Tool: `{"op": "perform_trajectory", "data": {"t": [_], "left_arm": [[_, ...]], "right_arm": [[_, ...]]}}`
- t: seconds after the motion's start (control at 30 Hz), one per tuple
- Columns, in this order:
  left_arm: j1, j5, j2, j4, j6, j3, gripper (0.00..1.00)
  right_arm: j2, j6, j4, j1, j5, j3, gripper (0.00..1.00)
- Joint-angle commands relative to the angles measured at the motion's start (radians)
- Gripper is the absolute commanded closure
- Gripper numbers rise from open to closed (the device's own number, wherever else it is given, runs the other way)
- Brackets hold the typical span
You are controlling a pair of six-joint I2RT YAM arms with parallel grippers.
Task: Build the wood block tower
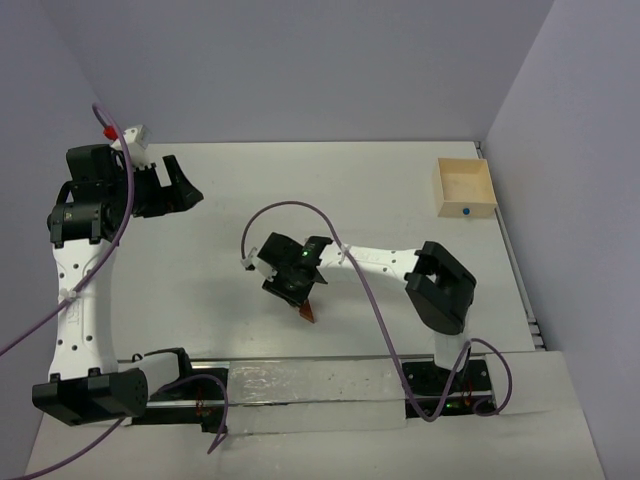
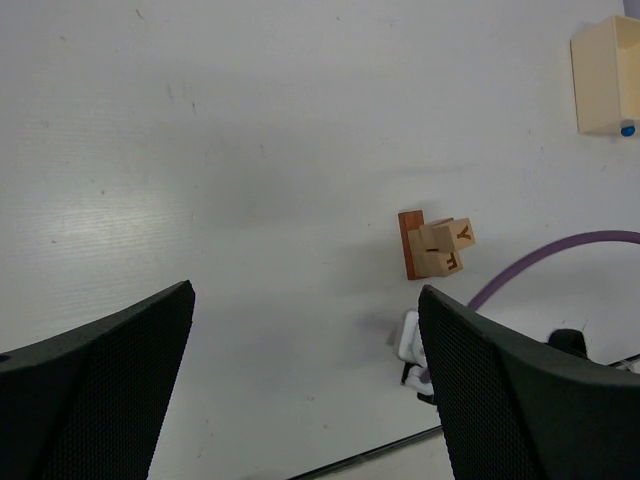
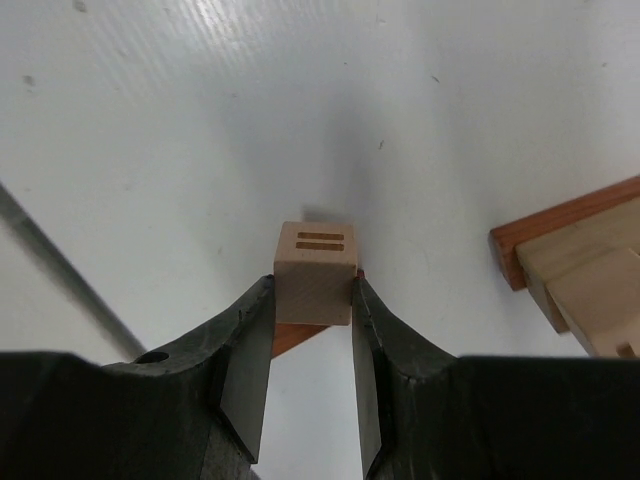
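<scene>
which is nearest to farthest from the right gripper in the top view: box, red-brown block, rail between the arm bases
1. red-brown block, right at the right gripper's tip, near side
2. rail, along the near edge
3. box, far right corner

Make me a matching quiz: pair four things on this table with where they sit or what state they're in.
1 left gripper
2 right gripper
3 open box
4 reddish-brown bar

a clamped on a tan cube
b far right in the top view
c against the lettered cubes
d wide open, empty

Pairs: 1-d, 2-a, 3-b, 4-c
</scene>
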Motion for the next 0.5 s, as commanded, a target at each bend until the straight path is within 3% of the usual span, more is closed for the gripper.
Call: {"op": "perform_trajectory", "data": {"t": [0.0,0.4,0.47], "left_arm": [[0.009,-0.001,0.003,0.046,-0.011,0.030,0.01],[0.009,-0.018,0.004,0.059,-0.014,0.037,0.01],[0.008,-0.022,0.008,0.061,-0.022,0.040,0.01]], "right_arm": [[-0.131,0.055,-0.009,0.026,0.040,0.025,1.00],[-0.348,0.407,-0.216,0.030,0.351,0.171,1.00],[-0.358,0.437,-0.241,0.004,0.335,0.160,1.00]]}}
